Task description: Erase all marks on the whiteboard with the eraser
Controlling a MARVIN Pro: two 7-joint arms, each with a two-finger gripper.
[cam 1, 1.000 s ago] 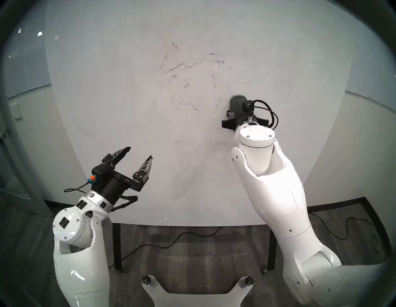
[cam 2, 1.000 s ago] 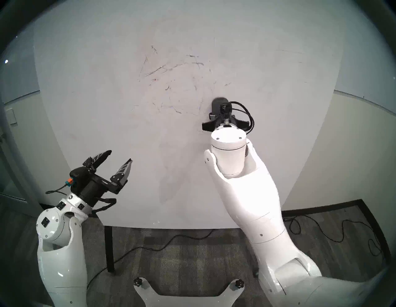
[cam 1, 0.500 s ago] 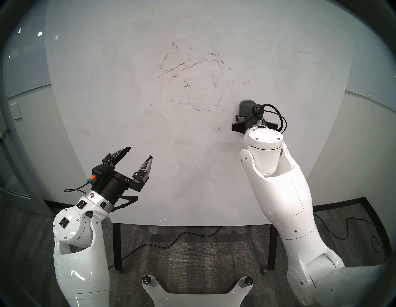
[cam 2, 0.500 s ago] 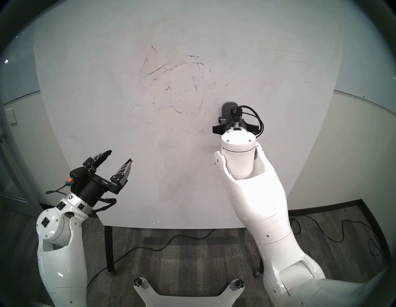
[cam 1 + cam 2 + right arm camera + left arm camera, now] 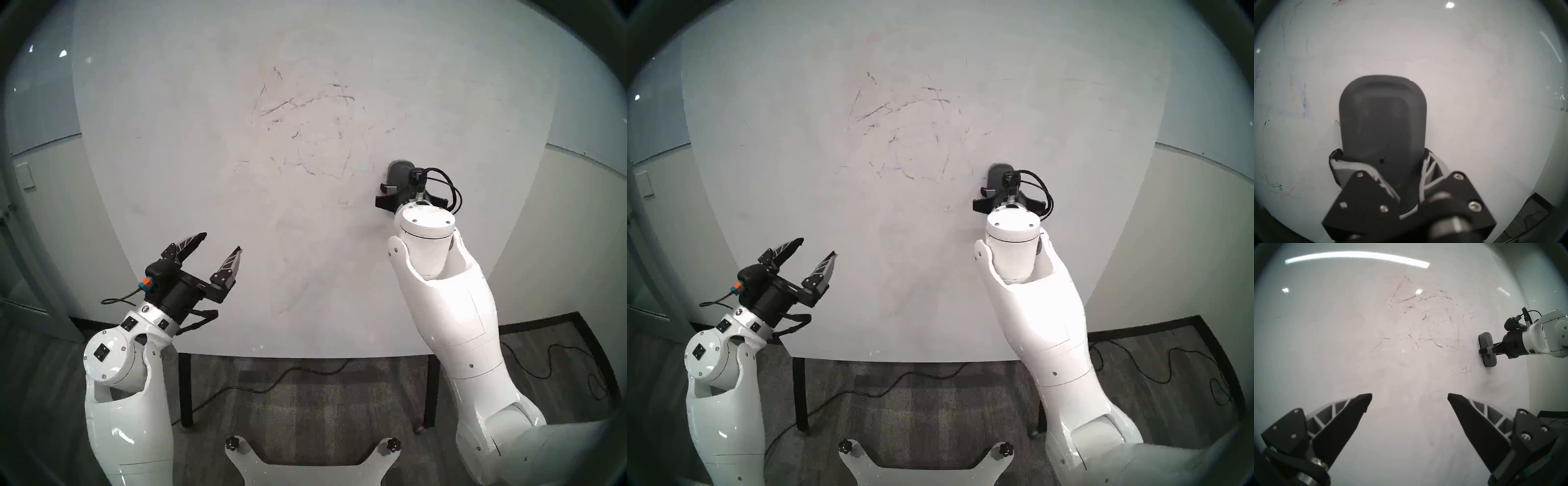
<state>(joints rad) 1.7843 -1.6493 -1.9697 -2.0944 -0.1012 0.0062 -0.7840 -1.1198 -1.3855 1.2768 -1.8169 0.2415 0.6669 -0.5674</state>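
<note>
The left gripper [image 5: 217, 249] is parked low at the left of the whiteboard [image 5: 458, 68], jaws spread wide and empty, clear of the surface; it has not shifted over the last second. To its right, in the centre of the board, the marks [image 5: 305, 105] remain: broken dark strokes, traces of blue line and faint reddish smears, with 1 small scribble [image 5: 343, 203] lower down. Further right, the right gripper [image 5: 1489, 349] is clamped on the eraser [image 5: 400, 171], 1 finger on each long side at its lower half, with the pad held upright and flat against the board, as the left wrist view shows. Over the last second this arm has carried the eraser to the right, from just beside the lower right edge of the marks to a position well clear of them, and its grip has tightened slightly. The ground that stroke crossed still shows faint blue traces, and the central strokes appear no fainter than 1 second ago. Judgement: the task is well short of complete. The eraser now sits over bare board, so the next pass should probably bring it back left and upward across the central cluster, keeping the pad flat, then down over the scribble. The residue may need more than 1 pass.
</note>
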